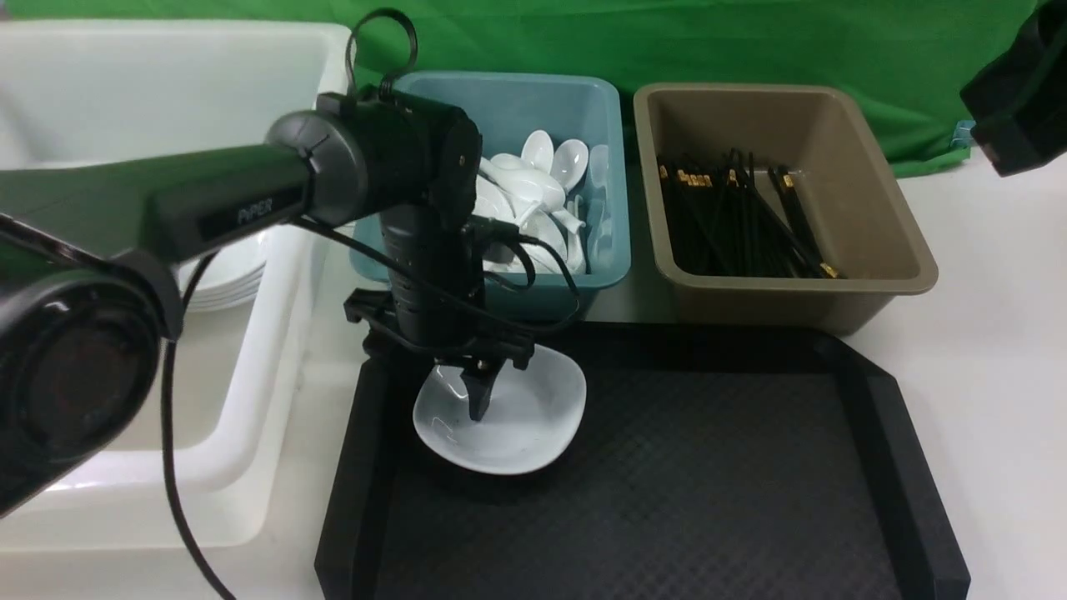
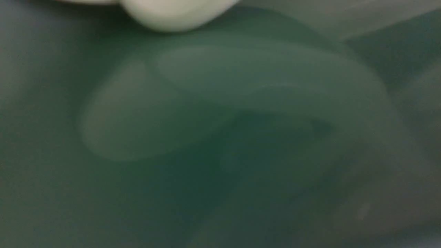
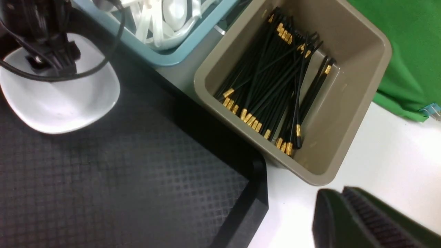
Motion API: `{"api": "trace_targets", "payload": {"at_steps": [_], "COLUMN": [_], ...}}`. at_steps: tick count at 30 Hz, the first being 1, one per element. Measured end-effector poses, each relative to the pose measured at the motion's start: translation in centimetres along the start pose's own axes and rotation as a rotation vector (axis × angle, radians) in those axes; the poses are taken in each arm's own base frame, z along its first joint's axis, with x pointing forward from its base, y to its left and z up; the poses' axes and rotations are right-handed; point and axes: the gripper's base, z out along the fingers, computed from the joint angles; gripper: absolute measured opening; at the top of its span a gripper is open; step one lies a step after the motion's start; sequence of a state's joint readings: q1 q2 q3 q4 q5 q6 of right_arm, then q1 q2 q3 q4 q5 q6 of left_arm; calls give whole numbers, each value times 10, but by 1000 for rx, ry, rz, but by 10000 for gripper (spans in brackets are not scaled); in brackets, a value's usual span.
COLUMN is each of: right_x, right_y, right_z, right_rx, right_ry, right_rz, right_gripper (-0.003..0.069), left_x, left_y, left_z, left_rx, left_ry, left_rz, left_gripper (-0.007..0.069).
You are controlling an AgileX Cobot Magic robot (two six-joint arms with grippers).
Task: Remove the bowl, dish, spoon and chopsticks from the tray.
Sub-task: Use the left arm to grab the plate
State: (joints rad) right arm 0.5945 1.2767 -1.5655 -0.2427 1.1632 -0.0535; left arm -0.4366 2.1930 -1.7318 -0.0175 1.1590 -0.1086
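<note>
Clearing the dish (image 1: 521, 425) looks to be the step in hand. It is the only piece sitting on the tray (image 1: 708, 483), in the far left corner, while spoons (image 1: 542, 167) fill the teal bin (image 1: 602, 133) and chopsticks (image 1: 733, 217) lie in the brown bin (image 1: 875, 208) behind; the yellow bowl is not in sight. The left arm (image 1: 417, 250) points straight down, with the left jaws low over the dish and one dark finger (image 1: 480, 398) showing against its white inside. They stand wide apart, though the wrist view is a close blur. A good grip would set one finger inside the rim and one outside and close firmly, as glazed ware is likely slippery. The dish should then be lifted level before swinging left to the white tub (image 1: 275, 275), where plates (image 1: 225, 287) are stacked. The right jaws are pressed together, empty, above the desk (image 3: 379, 144) and well clear.
</note>
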Motion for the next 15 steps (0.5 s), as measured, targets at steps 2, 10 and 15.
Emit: {"api": "trace_targets", "payload": {"at_steps": [2,10,15], "right_x": [0,0,0], "right_y": [0,0,1], "right_z": [0,0,0], "right_rx": [0,-3,-14], "right_ry": [0,2,0], "right_rz": [0,5,11], "right_gripper": [22,22,22], "left_x": [0,4,6], "left_y": [0,-6,-11], "left_z": [1,-5,-23], "left_rx": [24,121,171], "left_ry": [10,50,11], "left_rz": [-14,-21,-5], "left_gripper": [436,127,67]}}
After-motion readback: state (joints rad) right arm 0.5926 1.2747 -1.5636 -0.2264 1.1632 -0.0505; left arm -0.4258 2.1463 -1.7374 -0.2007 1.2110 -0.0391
